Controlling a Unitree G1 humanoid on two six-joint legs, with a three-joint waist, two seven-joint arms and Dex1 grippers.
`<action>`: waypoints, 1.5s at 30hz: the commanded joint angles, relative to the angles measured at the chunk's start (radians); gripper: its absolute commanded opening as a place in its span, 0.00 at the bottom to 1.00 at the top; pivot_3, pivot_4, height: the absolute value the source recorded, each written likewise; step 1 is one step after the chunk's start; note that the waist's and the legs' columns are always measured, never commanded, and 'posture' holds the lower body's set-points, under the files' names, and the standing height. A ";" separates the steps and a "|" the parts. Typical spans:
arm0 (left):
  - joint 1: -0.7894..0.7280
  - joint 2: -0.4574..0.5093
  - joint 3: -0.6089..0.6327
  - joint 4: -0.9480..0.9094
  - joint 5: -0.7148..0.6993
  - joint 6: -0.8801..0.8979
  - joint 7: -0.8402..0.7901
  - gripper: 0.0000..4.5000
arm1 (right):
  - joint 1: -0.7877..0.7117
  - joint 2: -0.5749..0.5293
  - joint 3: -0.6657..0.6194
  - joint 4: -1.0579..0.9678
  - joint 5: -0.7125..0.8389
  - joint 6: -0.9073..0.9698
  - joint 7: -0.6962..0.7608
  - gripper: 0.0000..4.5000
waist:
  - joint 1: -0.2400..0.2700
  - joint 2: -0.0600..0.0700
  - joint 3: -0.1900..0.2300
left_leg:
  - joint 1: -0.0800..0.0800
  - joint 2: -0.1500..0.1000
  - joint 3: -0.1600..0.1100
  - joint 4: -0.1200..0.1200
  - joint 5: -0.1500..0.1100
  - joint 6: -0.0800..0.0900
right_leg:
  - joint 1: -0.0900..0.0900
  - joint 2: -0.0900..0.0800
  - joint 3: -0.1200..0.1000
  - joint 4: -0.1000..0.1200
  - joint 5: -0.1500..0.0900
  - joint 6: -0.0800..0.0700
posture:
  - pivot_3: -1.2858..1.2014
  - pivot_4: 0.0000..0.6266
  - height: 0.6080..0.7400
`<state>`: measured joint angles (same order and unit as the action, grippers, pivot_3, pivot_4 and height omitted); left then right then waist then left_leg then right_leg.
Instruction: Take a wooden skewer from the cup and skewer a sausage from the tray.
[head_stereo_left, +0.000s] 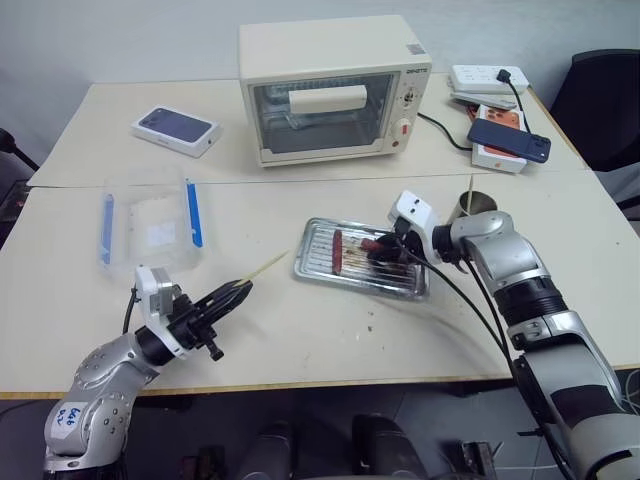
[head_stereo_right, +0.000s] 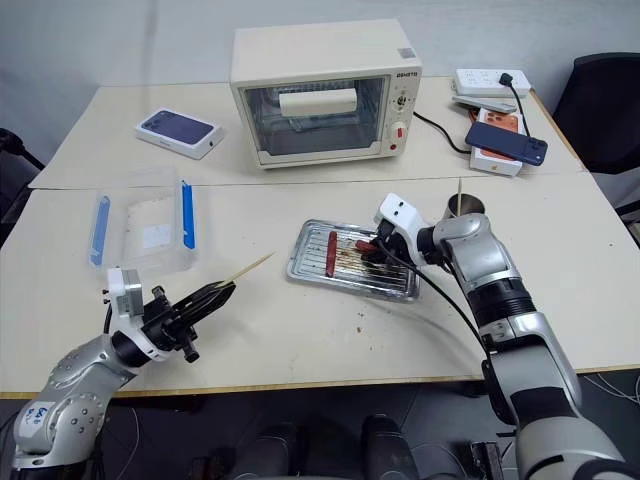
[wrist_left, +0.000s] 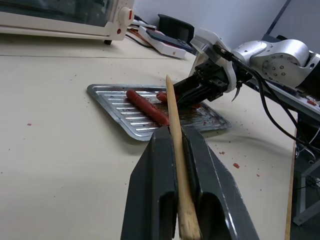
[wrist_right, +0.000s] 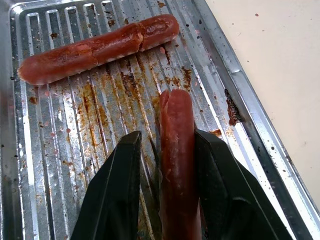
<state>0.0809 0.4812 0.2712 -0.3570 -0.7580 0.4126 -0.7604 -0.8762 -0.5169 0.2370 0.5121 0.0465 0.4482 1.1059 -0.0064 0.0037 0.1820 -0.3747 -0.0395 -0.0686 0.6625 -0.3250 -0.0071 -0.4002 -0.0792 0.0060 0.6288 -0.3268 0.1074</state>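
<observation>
Two sausages (wrist_right: 95, 47) in one tray (head_stereo_left: 318, 270); one skewer (wrist_left: 177, 160) held

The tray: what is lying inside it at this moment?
Inside the tray lie two sausages on the ribbed, grease-stained floor. One sausage sits between the right gripper's fingers; the second sausage lies apart. The floor under the fingers is hidden.

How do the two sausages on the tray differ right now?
The sausage sits between the right hand's fingers, one finger against it, the other apart; the second sausage lies free on the tray. They point different ways, nearly crosswise to each other. The second sausage shows a crack across its skin near one end; the first shows none. Both are reddish-brown, glossy and similar in thickness.
</observation>
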 joint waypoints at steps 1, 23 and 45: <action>-0.006 0.005 0.006 -0.016 0.001 -0.015 -0.006 0.00 | 0.017 -0.013 -0.006 -0.032 0.000 -0.009 0.007 0.12 | 0.000 0.000 0.000 | 0.000 0.000 0.000 0.000 0.000 0.000 | 0.000 0.000 0.000 0.000 0.000 0.000 | 0.52 0.24 1.00; -0.097 0.213 -0.059 -0.037 0.051 0.018 -0.178 0.00 | 0.055 -0.158 -0.025 -0.376 0.197 -0.086 0.380 0.12 | 0.002 0.000 0.001 | 0.000 0.000 0.000 0.000 0.000 0.000 | 0.000 0.000 0.000 -0.001 0.000 0.000 | 0.52 0.24 1.00; -0.306 0.232 -0.204 0.018 0.104 0.033 -0.272 0.00 | 0.034 -0.209 0.039 -0.607 0.222 0.112 0.381 0.12 | 0.004 0.000 0.001 | -0.002 0.000 0.000 -0.001 0.000 0.000 | -0.003 0.000 0.000 -0.001 0.000 0.000 | 0.52 0.24 1.00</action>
<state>-0.2239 0.7160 0.0606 -0.3355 -0.6599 0.4576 -1.0291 -0.8169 -0.7095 0.2798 -0.0571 0.2561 0.5561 1.4866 -0.0028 0.0040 0.1829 -0.3767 -0.0393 -0.0690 0.6614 -0.3251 -0.0071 -0.4028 -0.0793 0.0060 0.6282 -0.3268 0.1073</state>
